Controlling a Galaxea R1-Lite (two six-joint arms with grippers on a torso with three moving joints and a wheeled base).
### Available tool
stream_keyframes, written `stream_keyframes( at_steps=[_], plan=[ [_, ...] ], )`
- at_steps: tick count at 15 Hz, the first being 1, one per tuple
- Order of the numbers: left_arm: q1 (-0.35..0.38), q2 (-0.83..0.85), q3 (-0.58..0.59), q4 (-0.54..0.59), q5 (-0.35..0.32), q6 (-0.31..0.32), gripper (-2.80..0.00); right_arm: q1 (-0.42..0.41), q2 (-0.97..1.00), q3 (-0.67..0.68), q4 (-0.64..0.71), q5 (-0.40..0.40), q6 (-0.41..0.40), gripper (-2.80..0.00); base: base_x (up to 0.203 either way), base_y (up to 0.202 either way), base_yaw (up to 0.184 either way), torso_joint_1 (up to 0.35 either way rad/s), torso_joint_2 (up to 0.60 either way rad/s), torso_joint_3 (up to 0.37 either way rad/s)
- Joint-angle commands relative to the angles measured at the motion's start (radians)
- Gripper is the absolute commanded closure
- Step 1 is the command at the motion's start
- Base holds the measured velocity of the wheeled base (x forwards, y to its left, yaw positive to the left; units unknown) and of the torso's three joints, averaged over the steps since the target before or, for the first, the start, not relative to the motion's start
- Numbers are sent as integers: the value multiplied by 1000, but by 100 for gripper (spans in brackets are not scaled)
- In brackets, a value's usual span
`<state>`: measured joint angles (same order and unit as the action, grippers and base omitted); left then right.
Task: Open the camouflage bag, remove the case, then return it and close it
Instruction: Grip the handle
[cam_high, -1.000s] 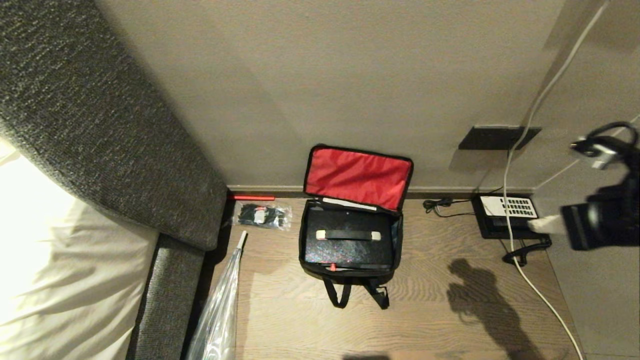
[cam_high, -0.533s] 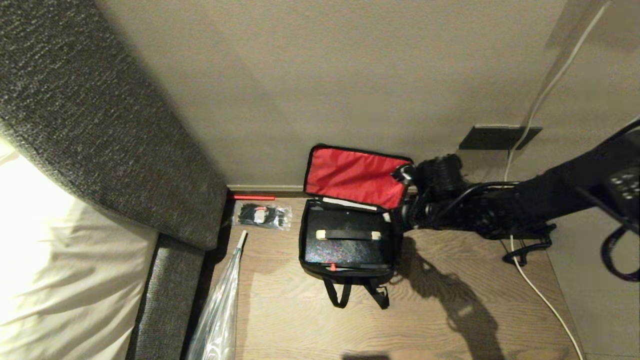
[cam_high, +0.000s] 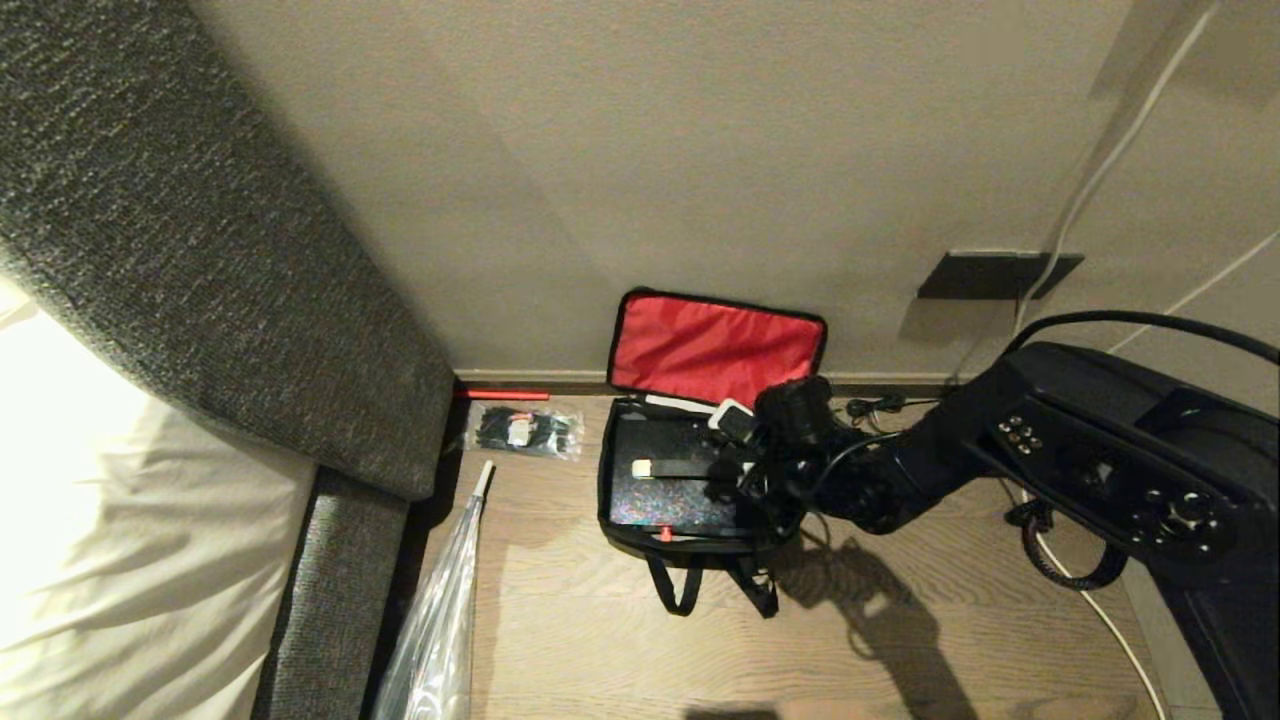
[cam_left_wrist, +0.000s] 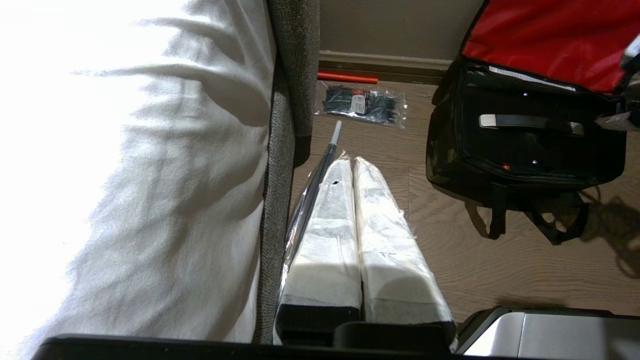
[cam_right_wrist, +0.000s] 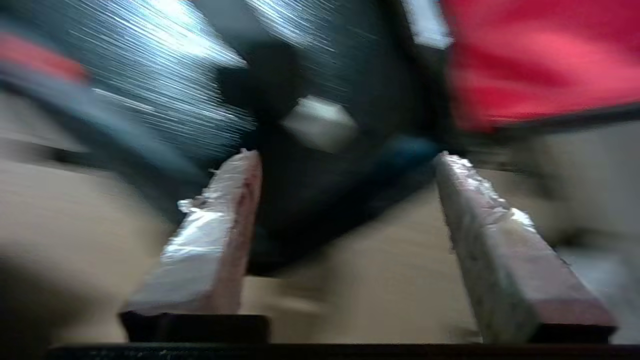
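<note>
I have the right pincer (cam_high: 722, 478) spread open and empty over the case (cam_high: 690, 492), which lies flat inside the camouflage bag (cam_high: 700, 440) on the floor, lid propped against the wall so its handle (cam_high: 690, 468) is reachable.

- The bag (cam_high: 712, 345) at centre frame is soft cloth: matt red lining inside its lid, black fabric sides.
- The case (cam_high: 672, 490) inside it has a black, speckled, glossy face.
- The floor (cam_high: 900, 640) is matt wood with visible grain.
- The sofa (cam_high: 200, 250) at left is rough grey woven cloth.
- The packet (cam_high: 525, 430) is clear, shiny plastic.
</note>
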<state>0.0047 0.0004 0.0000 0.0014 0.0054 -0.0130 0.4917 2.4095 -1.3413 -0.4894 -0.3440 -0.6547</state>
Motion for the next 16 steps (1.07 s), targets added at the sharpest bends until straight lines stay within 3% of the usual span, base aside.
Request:
stream_keyframes(
  at_steps=[1, 3, 7, 10, 16],
  plan=[
    [1, -2, 2, 0, 1, -1, 0, 27, 67, 3, -179, -207, -285, -280, 0, 0, 0, 0, 0, 0],
    [1, -2, 3, 0, 1, -1, 0, 62, 109, 3, -343, -268, -421, -280, 0, 0, 0, 0, 0, 0],
    [1, -2, 3, 0, 1, -1, 0, 96, 178, -33, -419, -253, -430, -280, 0, 0, 0, 0, 0, 0],
    [1, -2, 3, 0, 1, -1, 0, 96, 205, -36, -433, -186, -431, -280, 0, 0, 0, 0, 0, 0],
    [1, -2, 3, 0, 1, -1, 0, 97, 288, -146, -445, -173, -428, -280, 0, 0, 0, 0, 0, 0]
  ],
)
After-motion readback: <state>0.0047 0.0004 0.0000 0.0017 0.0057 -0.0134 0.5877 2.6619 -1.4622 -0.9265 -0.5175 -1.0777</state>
